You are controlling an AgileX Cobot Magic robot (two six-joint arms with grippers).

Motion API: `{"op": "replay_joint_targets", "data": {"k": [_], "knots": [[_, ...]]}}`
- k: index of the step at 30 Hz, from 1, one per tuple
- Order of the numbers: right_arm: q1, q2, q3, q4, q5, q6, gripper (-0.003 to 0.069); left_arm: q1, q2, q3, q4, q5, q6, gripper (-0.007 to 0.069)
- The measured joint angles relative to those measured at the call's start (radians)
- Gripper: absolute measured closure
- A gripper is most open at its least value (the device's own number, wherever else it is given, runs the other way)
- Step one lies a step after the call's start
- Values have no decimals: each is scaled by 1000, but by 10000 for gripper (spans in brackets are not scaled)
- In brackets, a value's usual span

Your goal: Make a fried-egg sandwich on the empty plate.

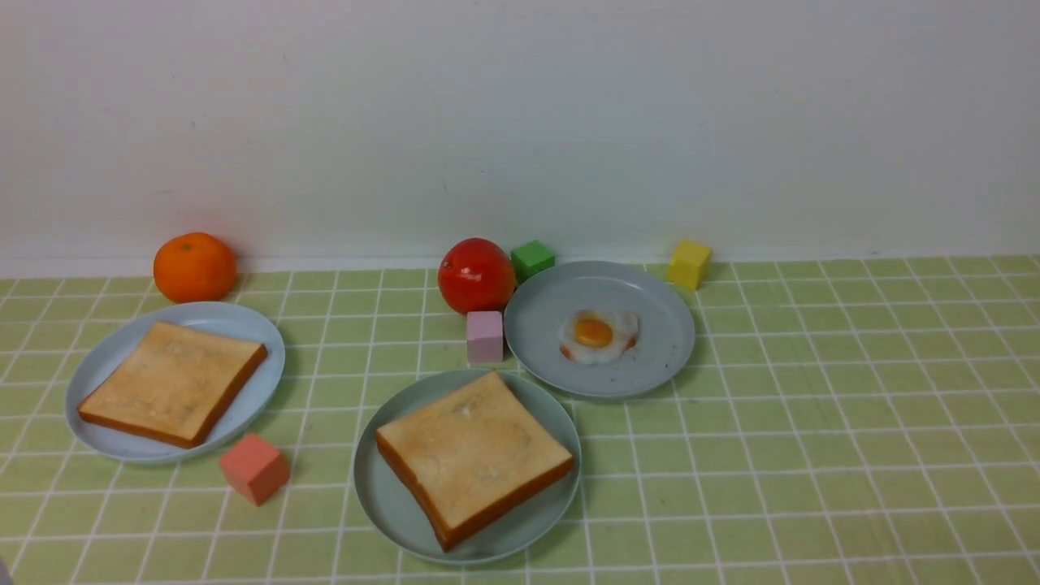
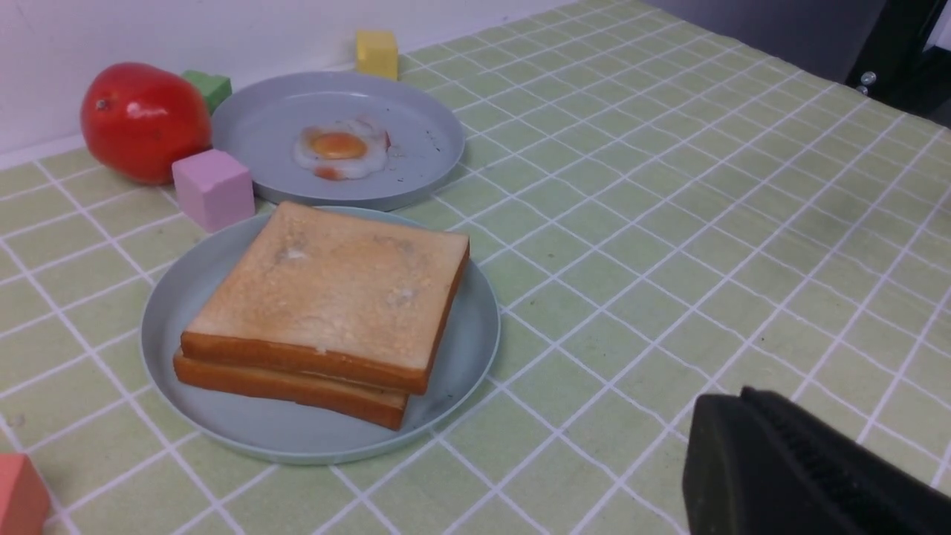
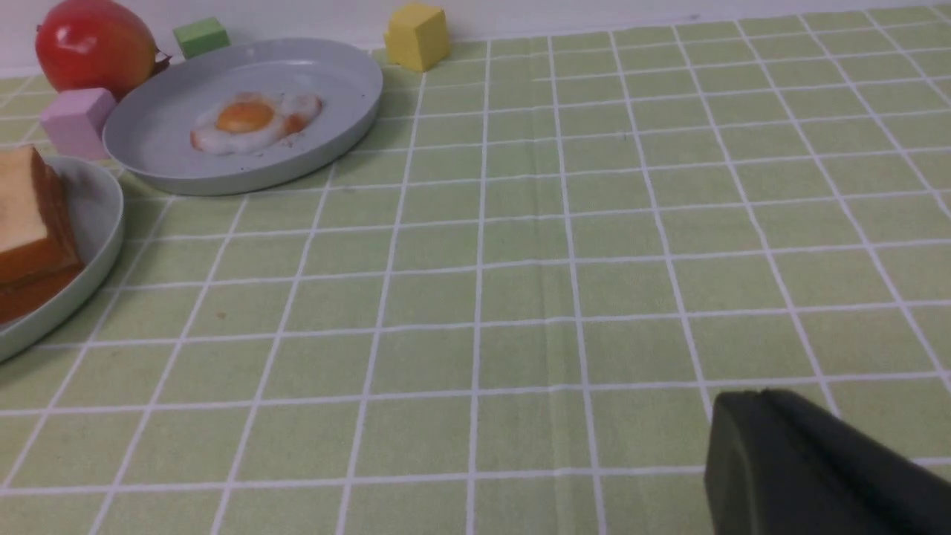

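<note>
Black left gripper point(image 2: 750, 416) and right gripper point(image 3: 765, 416): both pressed together, holding nothing. Stacked golden toast slices point(image 2: 327, 297) occupy the pale teal plastic plate point(image 2: 468, 349). Risk: the white fried egg point(image 1: 599, 334), on another plate, gets omitted.

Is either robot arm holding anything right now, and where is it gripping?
Nothing is held. The left end effector and right end effector are both shut on nothing, above the tablecloth.
</note>
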Motion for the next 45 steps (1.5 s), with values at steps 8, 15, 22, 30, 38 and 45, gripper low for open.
{"op": "replay_joint_targets", "data": {"k": [8,15,22,30,38,45], "knots": [[0,0,-1,1,1,0,665,0,0,4,6,-22,0,613],[0,0,-1,1,2,0,665,231,-132,44,-3,-65,-73,638],[0,0,-1,3,4,0,664,631,-405,136,48,126,-140,638],[0,-1,-1,4,4,0,660,763,-419,178,46,340,-181,638],[0,-1,-1,4,4,0,655,763,-419,178,46,340,-184,638],[0,-1,-1,4,4,0,651,763,-419,178,46,340,-184,638]]}}
